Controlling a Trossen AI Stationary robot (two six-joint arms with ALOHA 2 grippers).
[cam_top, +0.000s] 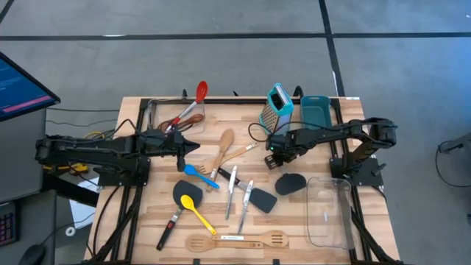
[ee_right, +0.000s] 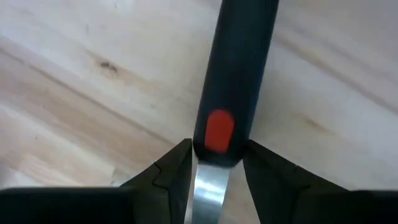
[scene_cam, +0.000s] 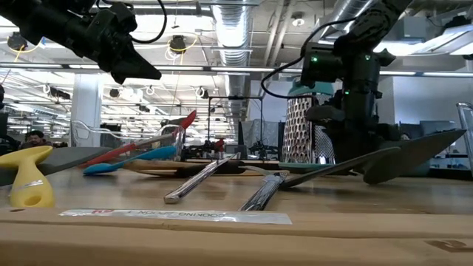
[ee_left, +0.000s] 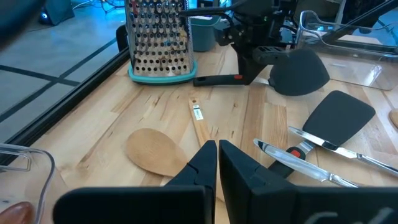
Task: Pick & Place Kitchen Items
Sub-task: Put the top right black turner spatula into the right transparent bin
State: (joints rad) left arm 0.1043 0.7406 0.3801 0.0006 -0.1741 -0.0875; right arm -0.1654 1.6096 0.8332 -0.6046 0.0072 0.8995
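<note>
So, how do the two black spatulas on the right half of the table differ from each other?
The oval black spatula has its handle between the fingers of the right gripper, beside the teal box grater. The rectangular black spatula lies free on the table, next to the metal cutlery. Its blade is square-cornered; the other's is rounded. Both are black.

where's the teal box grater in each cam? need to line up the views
High view: teal box grater at the table's far edge, right of centre, beside the teal bin.
Low view: grater right of centre, partly behind the right gripper.
Left wrist view: grater upright, with the right arm next to it.
Right wrist view: not in it.
Shared landmark: the right gripper, next to the grater.
</note>
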